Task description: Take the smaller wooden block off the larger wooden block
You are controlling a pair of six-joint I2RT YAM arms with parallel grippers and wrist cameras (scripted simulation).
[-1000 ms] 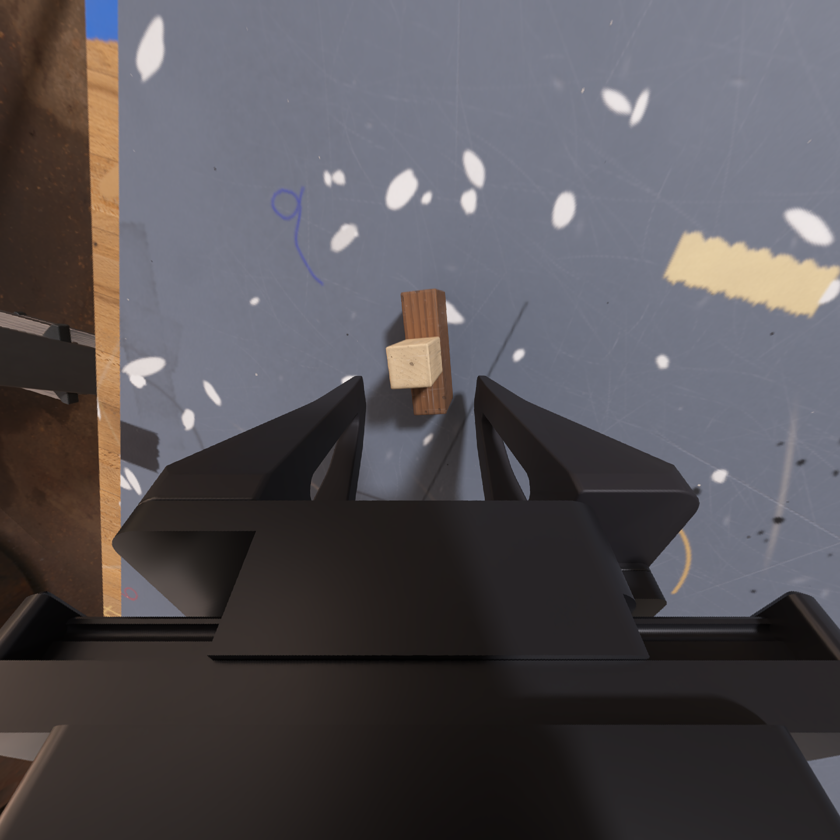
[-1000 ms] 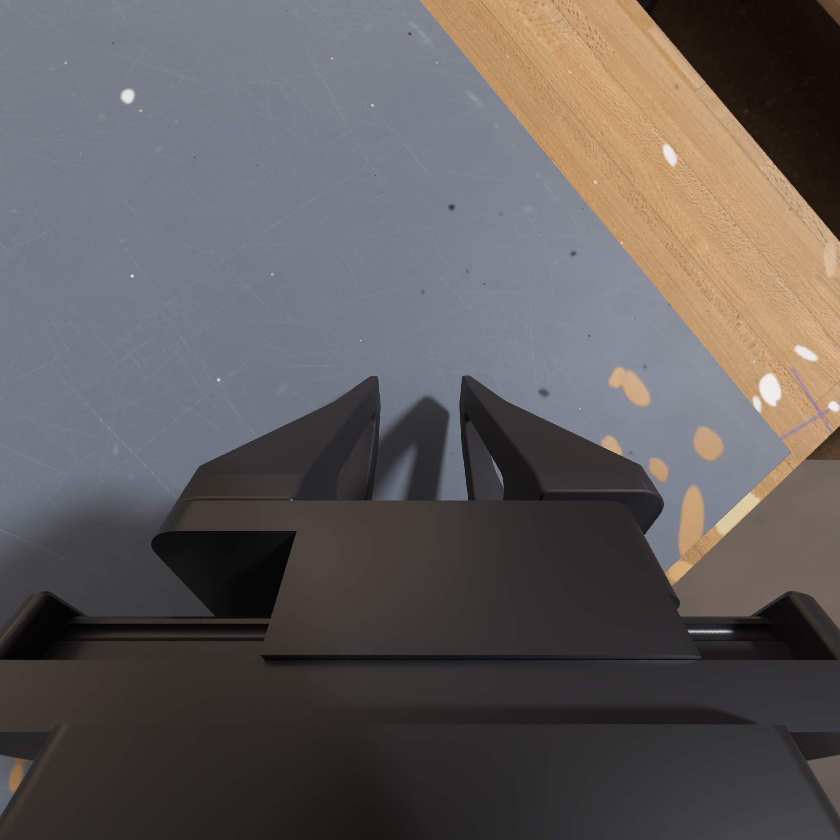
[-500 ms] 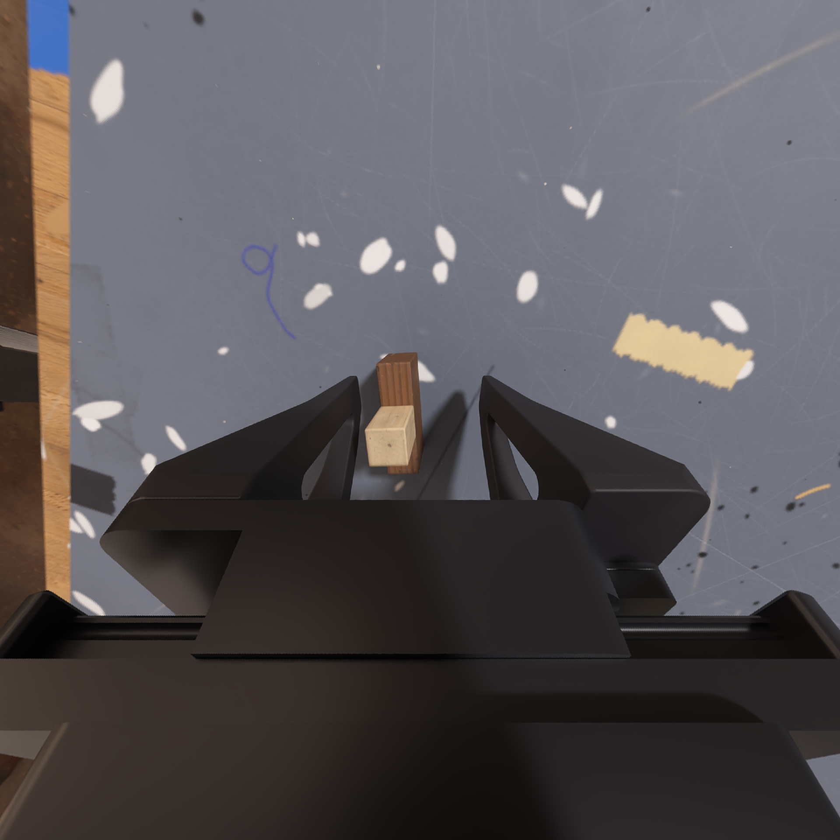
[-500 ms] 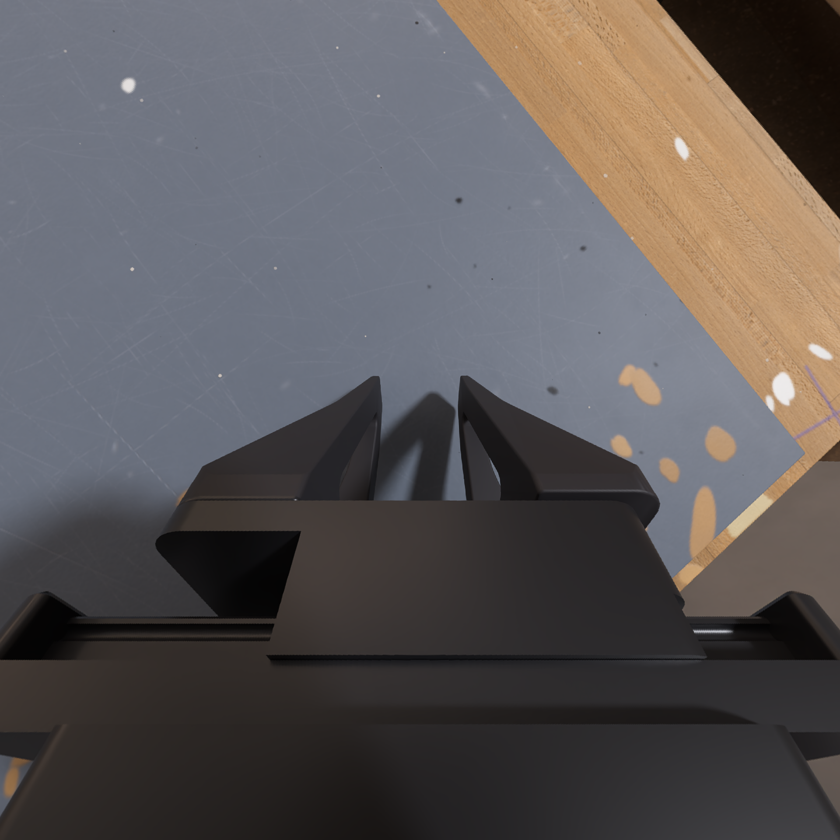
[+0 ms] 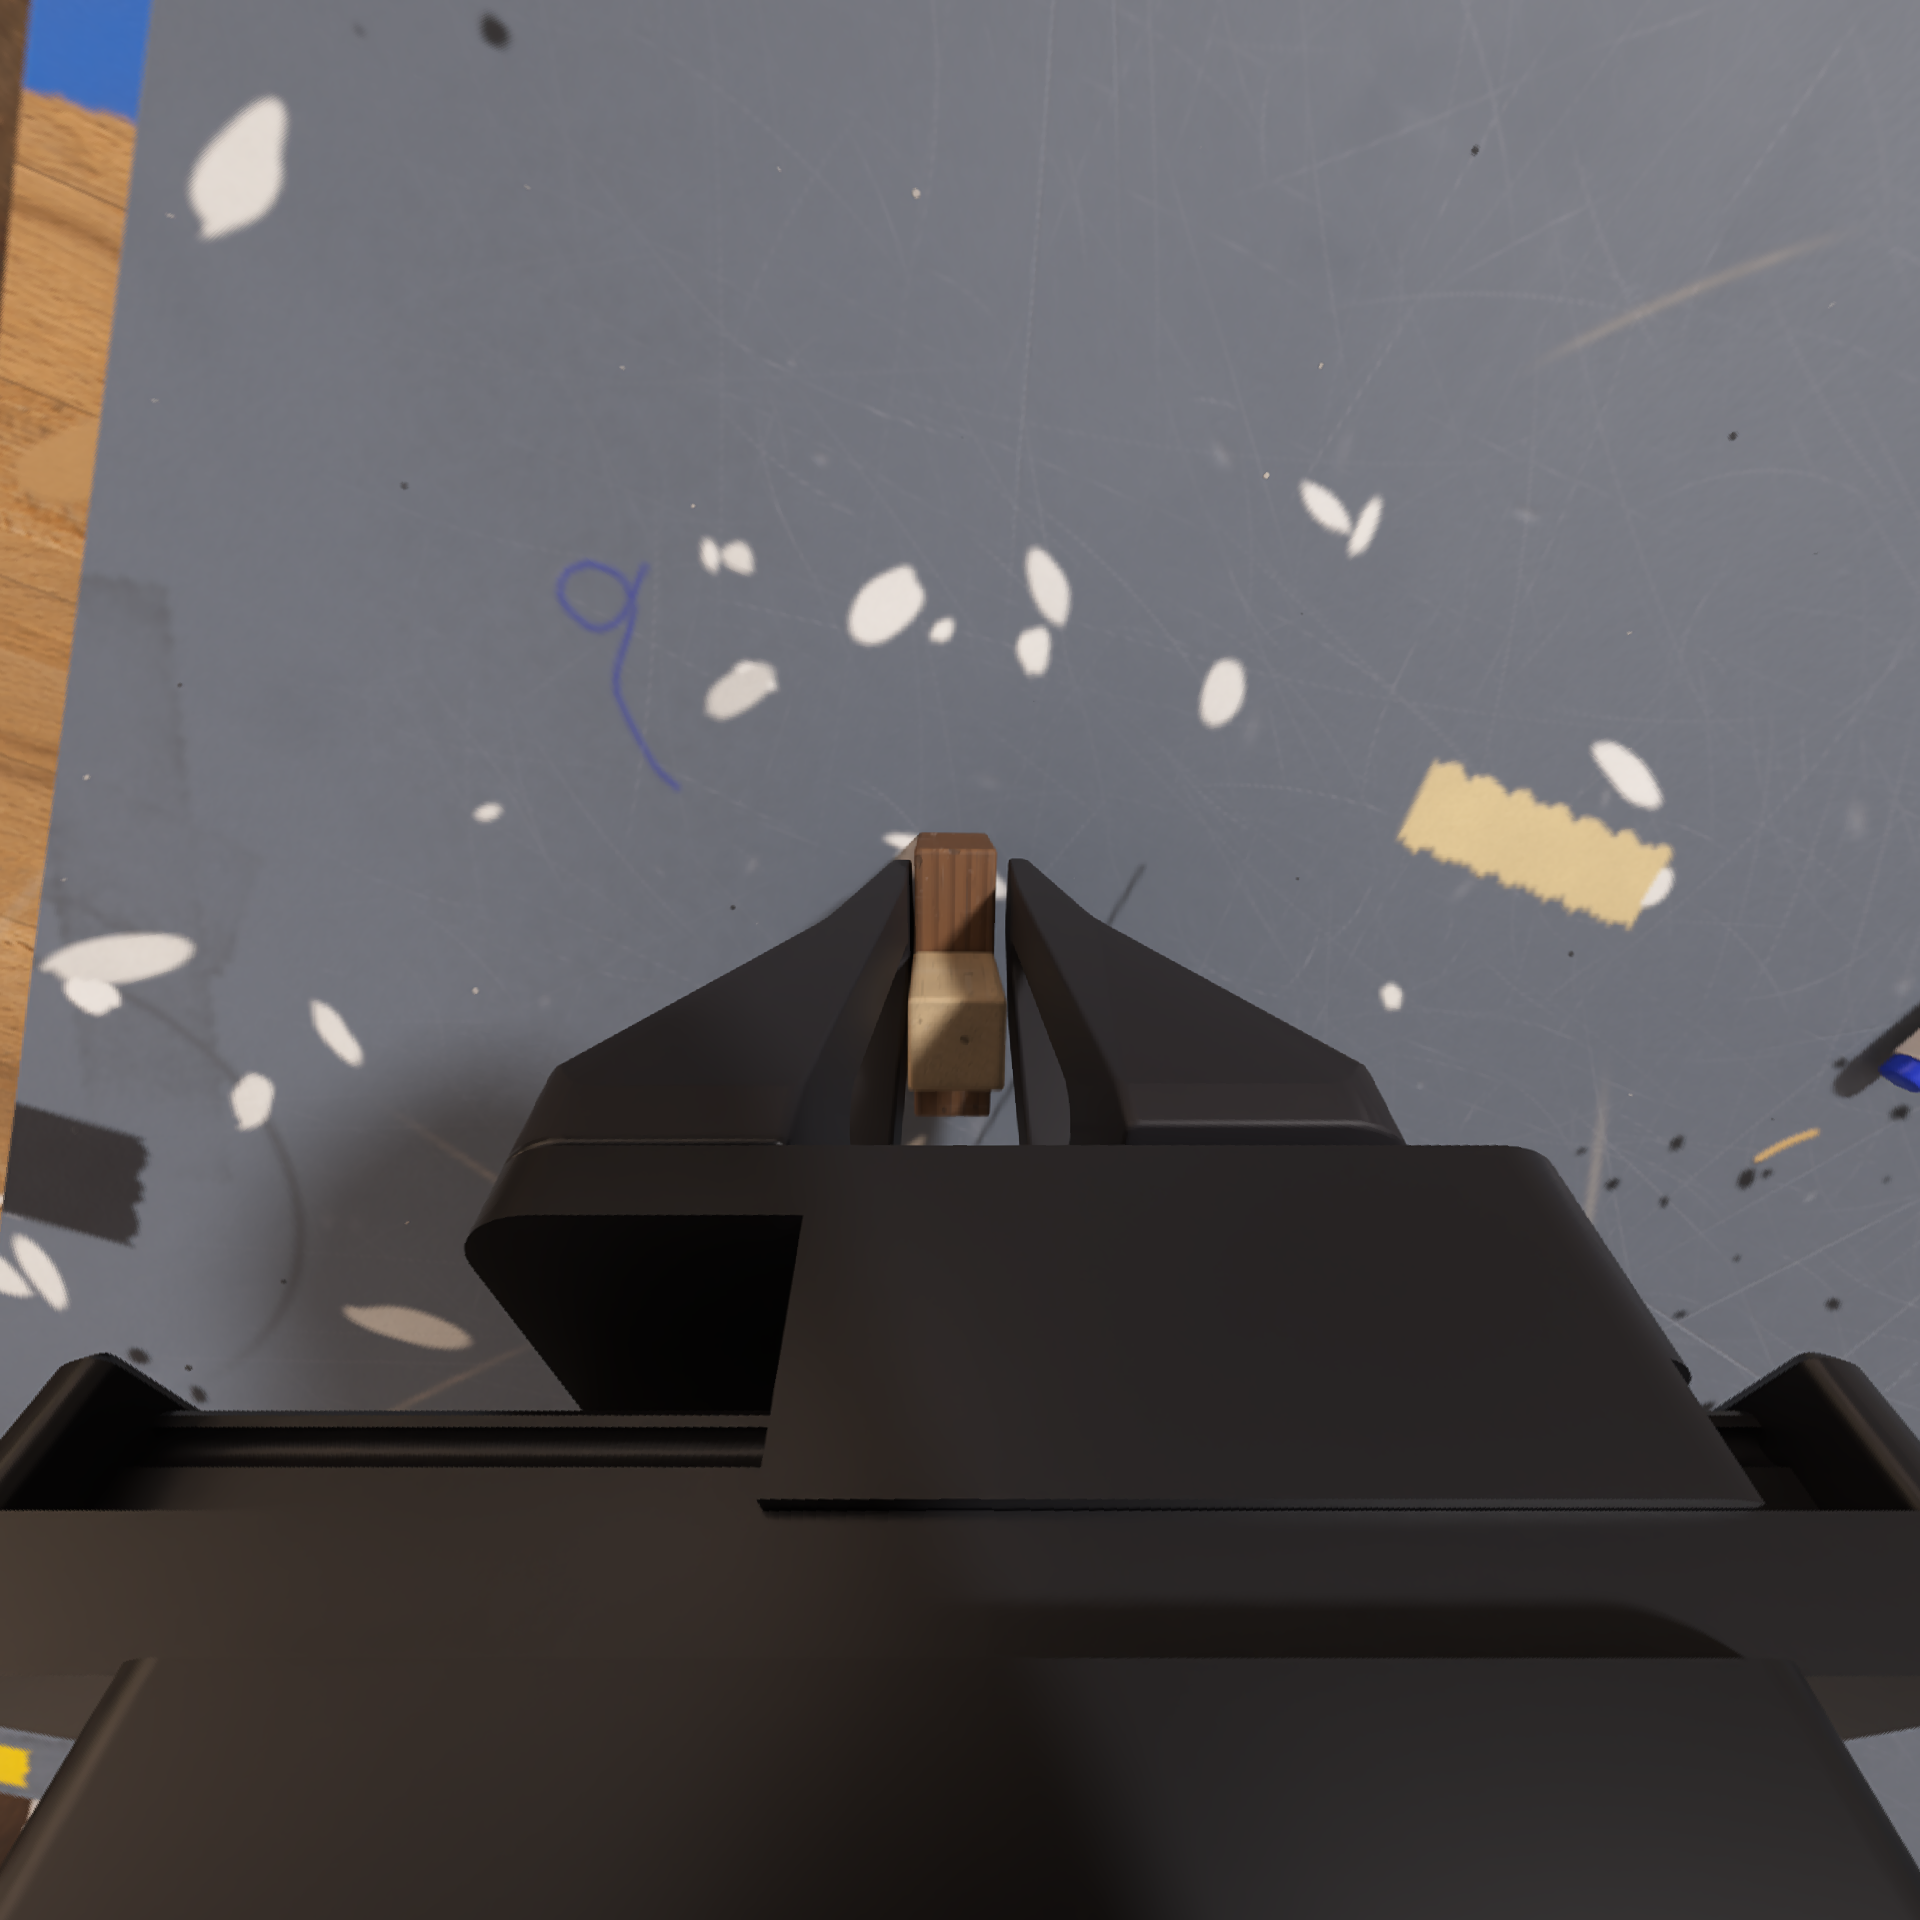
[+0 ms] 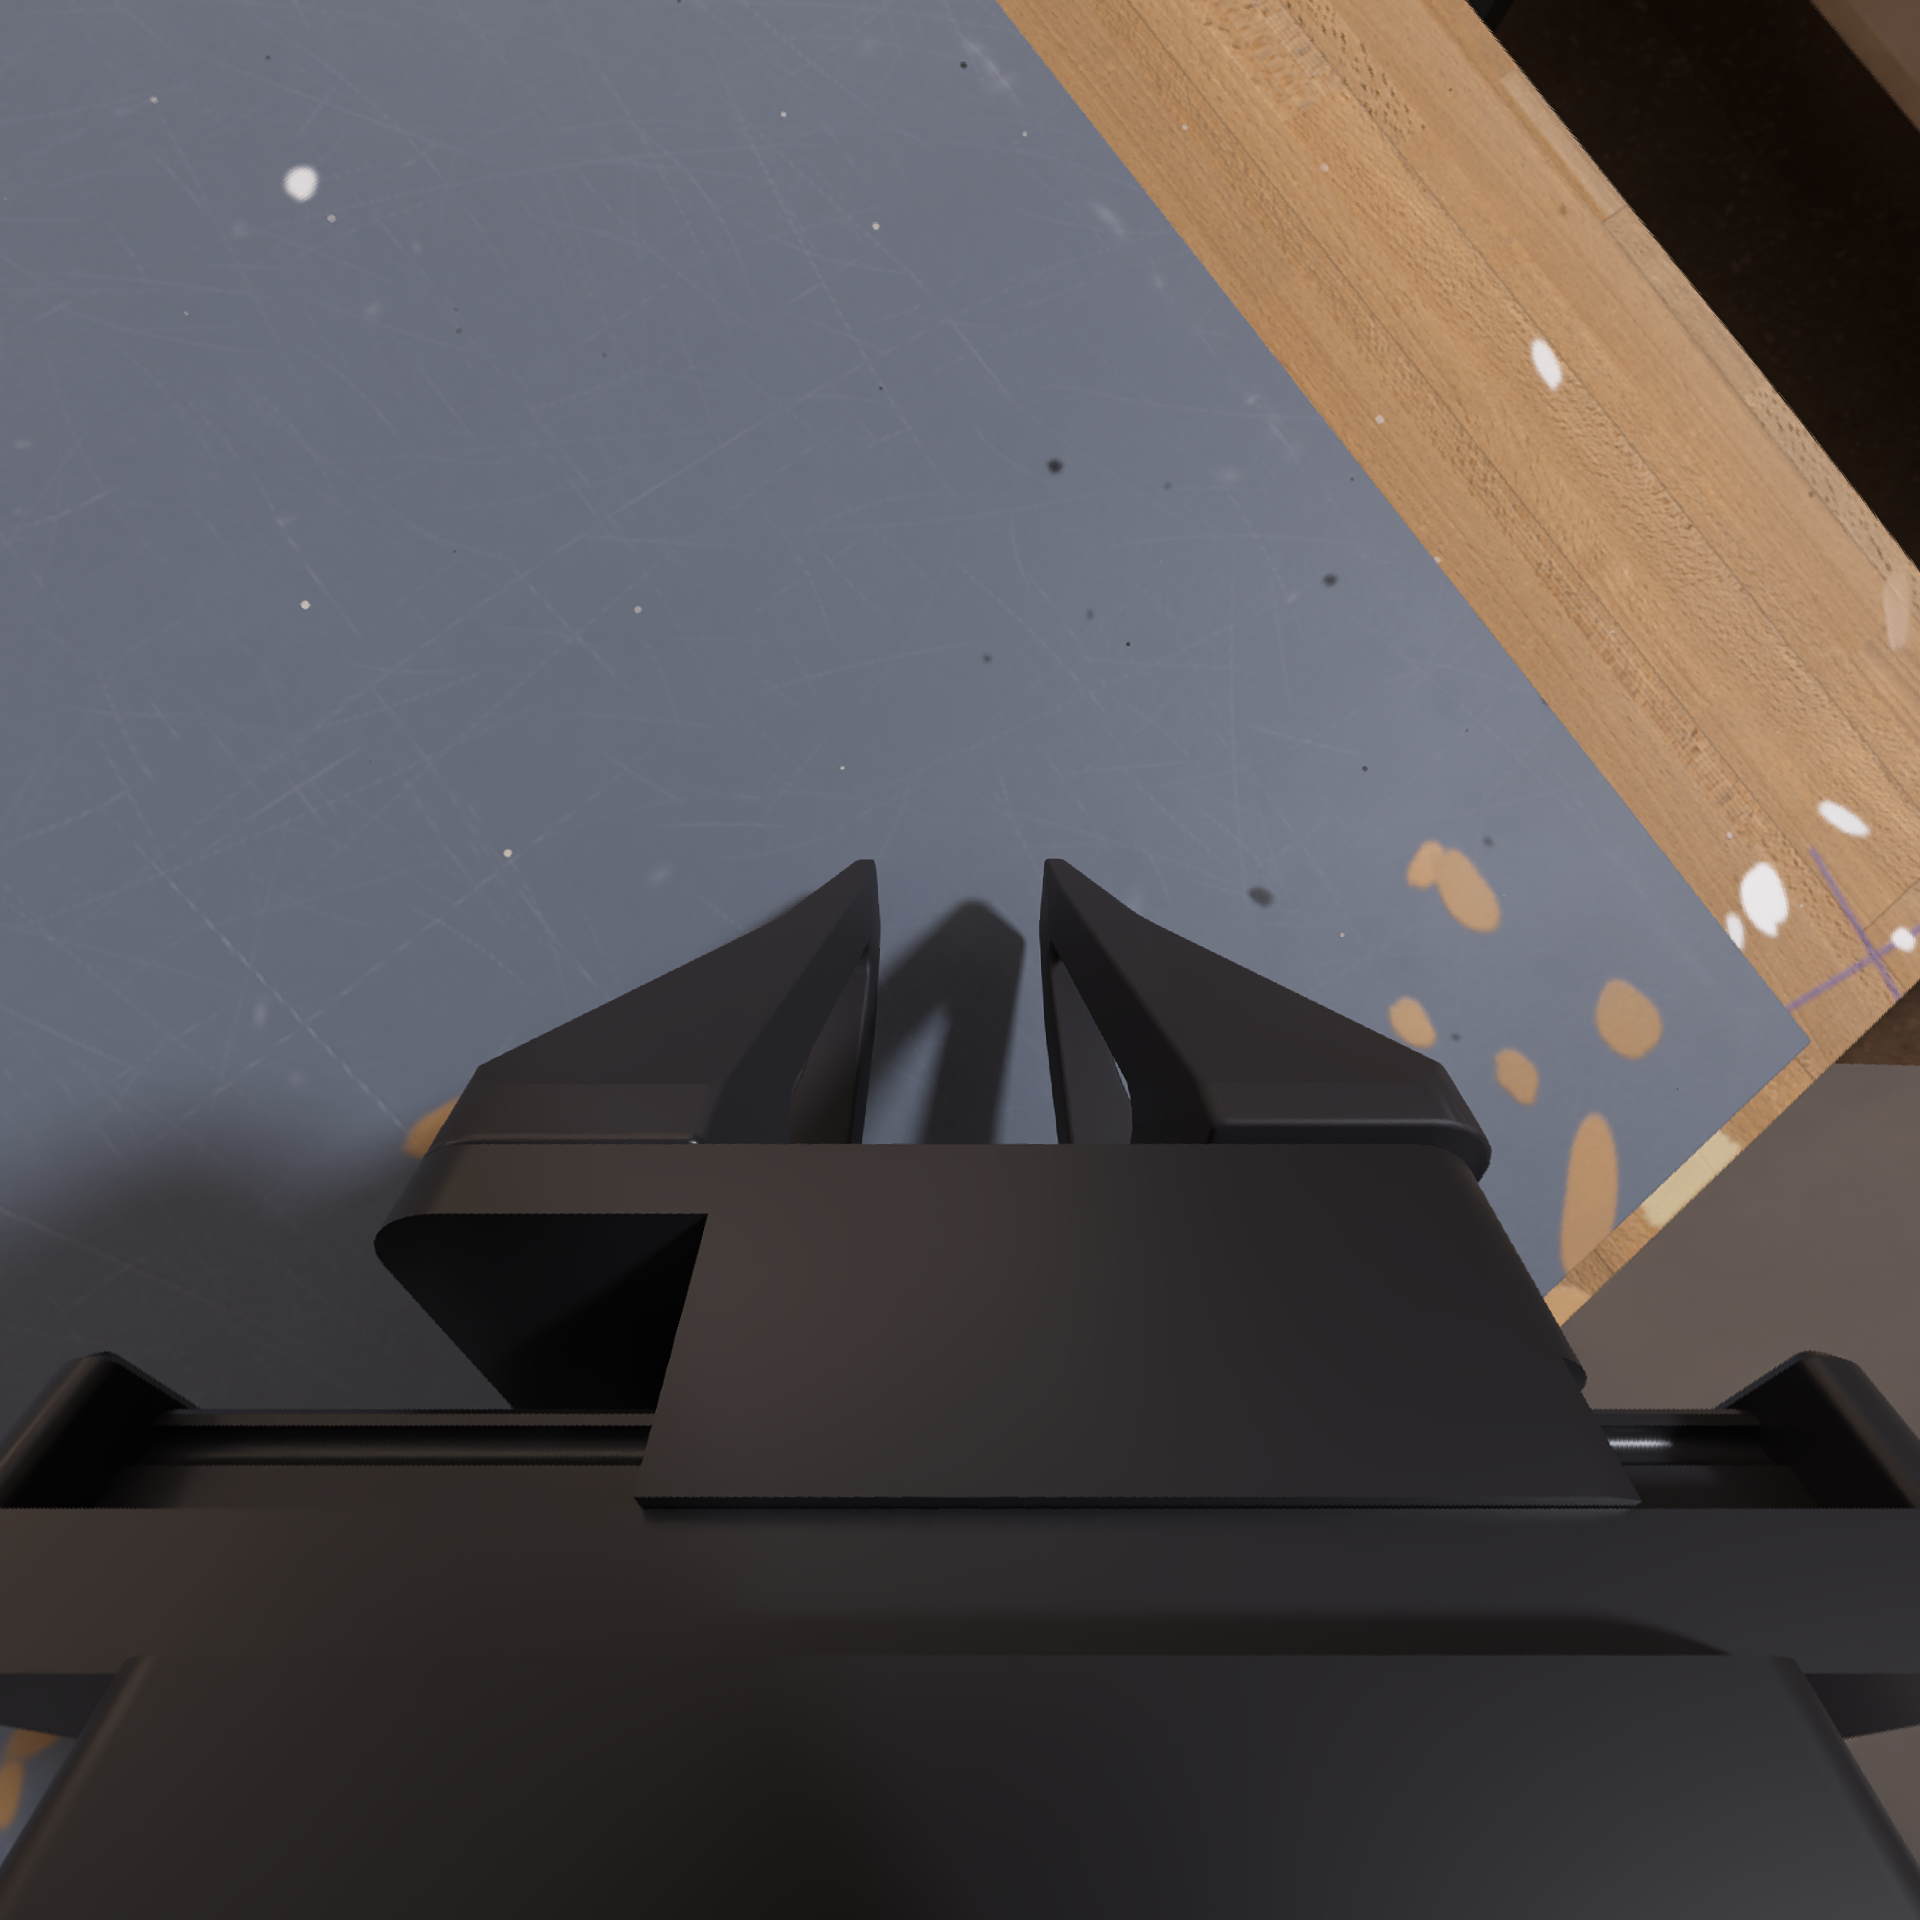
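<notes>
In the left wrist view the small pale wooden cube sits on top of the long dark brown block, which lies on the grey mat. My left gripper reaches down over both. Its two fingers are closed in against the sides of the cube, and the brown block runs lengthwise between them, its far end showing past the tips. My right gripper hovers over bare mat with a narrow gap between its fingers and nothing in it. The blocks do not show in the right wrist view.
The grey mat carries white paint flecks, a beige tape strip to the right and a blue pen scribble to the left. The wooden table edge runs diagonally past my right gripper, with the mat's corner close by.
My left gripper has come down over the blocks and its fingers have closed from wide open onto the pale cube. My right gripper's gap has narrowed slightly; it has barely moved.
</notes>
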